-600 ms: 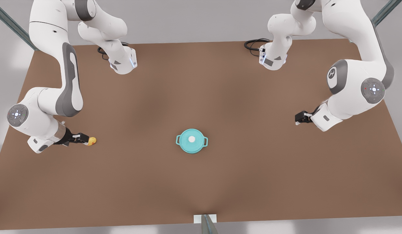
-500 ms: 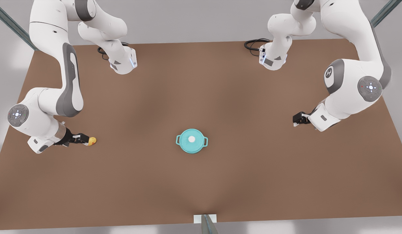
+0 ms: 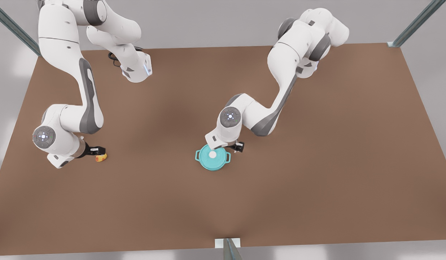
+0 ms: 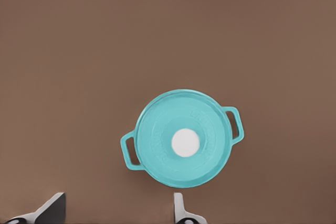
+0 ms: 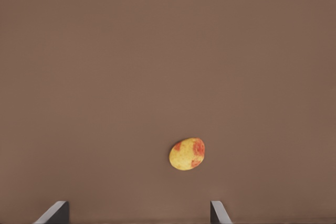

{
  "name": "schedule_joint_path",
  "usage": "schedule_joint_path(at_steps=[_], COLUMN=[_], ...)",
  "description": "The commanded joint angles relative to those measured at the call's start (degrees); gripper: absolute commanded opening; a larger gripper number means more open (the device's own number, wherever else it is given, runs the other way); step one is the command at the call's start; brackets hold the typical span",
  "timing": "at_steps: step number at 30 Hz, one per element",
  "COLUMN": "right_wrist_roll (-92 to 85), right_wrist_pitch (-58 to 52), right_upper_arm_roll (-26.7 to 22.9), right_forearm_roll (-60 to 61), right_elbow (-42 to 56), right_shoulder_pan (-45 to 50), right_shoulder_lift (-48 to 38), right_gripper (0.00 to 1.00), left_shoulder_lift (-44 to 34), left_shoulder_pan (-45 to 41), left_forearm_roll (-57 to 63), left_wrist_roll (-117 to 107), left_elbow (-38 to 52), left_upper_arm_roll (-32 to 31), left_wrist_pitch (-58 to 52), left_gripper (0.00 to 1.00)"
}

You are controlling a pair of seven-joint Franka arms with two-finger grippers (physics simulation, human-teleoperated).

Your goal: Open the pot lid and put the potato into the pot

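The left pincer (image 3: 239, 146), fingers spread, is hung just beside the pot lid (image 3: 212, 154), whose knob sits ahead of one finger, not between them.

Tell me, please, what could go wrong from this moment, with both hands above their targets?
1. The left hand, open, hangs beside the small white knob of the flat teal pot lid, not over it; descending straight may miss the knob.
2. The lid still covers the round teal pot, so the potato cannot enter yet.
3. The right hand, open, hangs over the small yellow-orange potato; the rounded lump may roll when pinched.
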Motion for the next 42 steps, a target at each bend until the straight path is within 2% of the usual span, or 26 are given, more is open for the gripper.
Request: schedule_joint_path(at_steps=[1,2,3,14,19,24,29,30,32,33,36,40,42], right_wrist_roll=[10.6,11.2,12.6,18.3,20.4,20.6,23.6,23.8,24.7,25.1,25.1,25.1,25.1], right_wrist_pitch=[3.2,3.4,3.4,3.8,4.2,12.9,16.9,17.0,18.3,20.4,23.3,27.0,28.5], right_upper_arm_roll=[-0.1,-0.1,-0.2,0.0,-0.2,-0.5,-0.5,-0.5,-0.5,-0.5,-0.5,-0.3,-0.3], right_forearm_roll=[-0.4,-0.4,-0.3,-0.1,0.1,0.4,0.4,0.4,0.5,0.4,0.4,0.3,0.3], right_elbow=[-0.5,-0.6,-0.6,-0.1,-1.0,-9.2,-10.9,-10.9,-11.2,-12.1,-12.3,-14.2,-14.3], right_shoulder_pan=[-0.4,-0.5,-0.5,0.1,-0.4,-1.5,-1.6,-1.6,-1.7,-1.7,-3.6,-4.2,-4.3], right_shoulder_lift=[0.3,1.0,1.1,1.8,1.8,-0.4,-1.5,-1.5,-1.2,-0.9,1.1,3.1,4.3], right_gripper=[1.00,1.00,1.00,1.00,1.00,1.00,1.00,1.00,1.00,1.00,1.00,1.00,1.00], left_shoulder_lift=[1.3,4.1,4.9,7.1,9.0,10.6,10.6,10.6,10.6,10.5,10.0,8.2,6.7], left_shoulder_pan=[-1.6,-1.7,-1.8,-3.9,-3.8,-3.9,-3.9,-4.0,-3.9,-3.9,-4.0,-3.0,6.4], left_forearm_roll=[0.8,1.1,1.1,3.2,3.4,4.6,4.7,4.7,4.7,4.7,4.7,4.5,4.0], left_wrist_roll=[-36.9,-42.1,-43.8,-44.4,-44.0,-44.4,-44.3,-44.3,-44.3,-44.3,-44.2,-42.4,-39.3], left_elbow=[-0.2,0.7,0.7,-0.1,-0.2,-0.2,-0.2,-0.2,-0.2,-0.2,-0.2,0.1,0.5], left_upper_arm_roll=[0.2,0.5,0.4,0.4,0.6,0.6,0.6,0.6,0.6,0.6,0.6,1.1,0.6], left_wrist_pitch=[5.0,12.6,13.8,15.2,19.6,21.8,21.8,21.8,21.7,21.2,20.8,13.9,11.1], left_gripper=[1.00,1.00,1.00,1.00,1.00,1.00,1.00,0.95,0.71,0.63,0.47,0.44,0.44])
